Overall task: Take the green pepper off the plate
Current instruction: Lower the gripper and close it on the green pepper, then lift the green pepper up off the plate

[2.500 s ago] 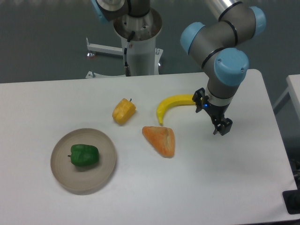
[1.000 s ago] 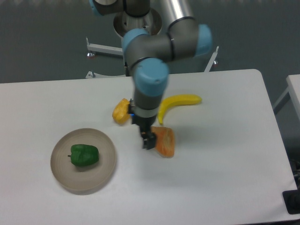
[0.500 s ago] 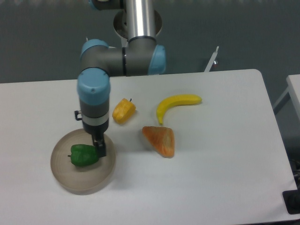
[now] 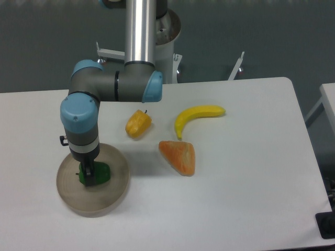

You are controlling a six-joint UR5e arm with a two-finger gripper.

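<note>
Camera view: the gripper (image 4: 89, 177) hangs right over the green pepper (image 4: 100, 173), which lies on the plate (image 4: 118, 183) — whether the fingers have clamped it, I cannot tell. Right of the plate lie a yellow pepper (image 4: 138, 124), an orange wedge (image 4: 179, 156) and a banana (image 4: 196, 117).

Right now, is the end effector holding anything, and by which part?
It cannot be told. The end effector is down on the green pepper in the plate, hiding any hold.
</note>
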